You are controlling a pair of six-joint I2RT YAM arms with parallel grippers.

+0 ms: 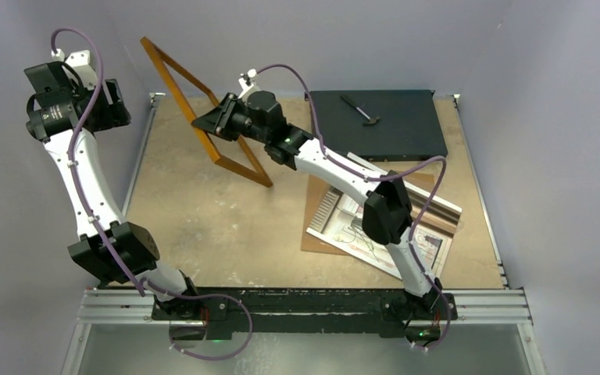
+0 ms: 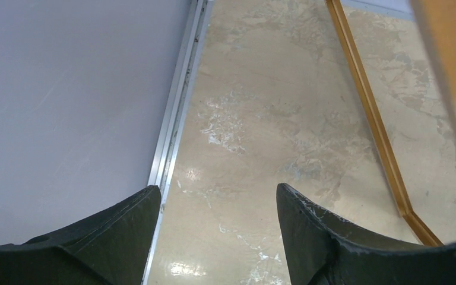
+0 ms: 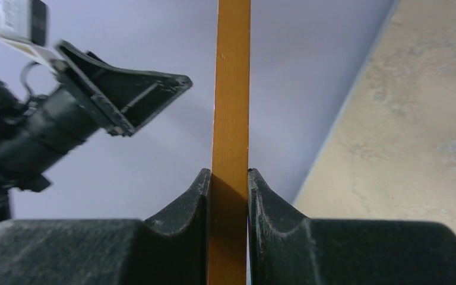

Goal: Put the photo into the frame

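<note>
Well left of the frame [image 1: 242, 173], the left gripper [image 2: 217, 187] hangs raised beside the wall, fingers apart with nothing between them, above the left rim of the table [image 1: 226, 226]. The frame is up on edge and leaning, its top corner against the back wall's side; I cannot tell whether its low corner touches the table. The right gripper [image 3: 230, 175] is clamped on one of the frame's long rails, a finger pressed to each face of the wood. Right of the frame and well apart from it, the photo [image 1: 348, 223] lies flat on a brown sheet [image 1: 316, 211], partly under the right arm. Right of the frame and further back sits a black box [image 1: 391, 133] with a small tool [image 1: 359, 109] on top
</note>
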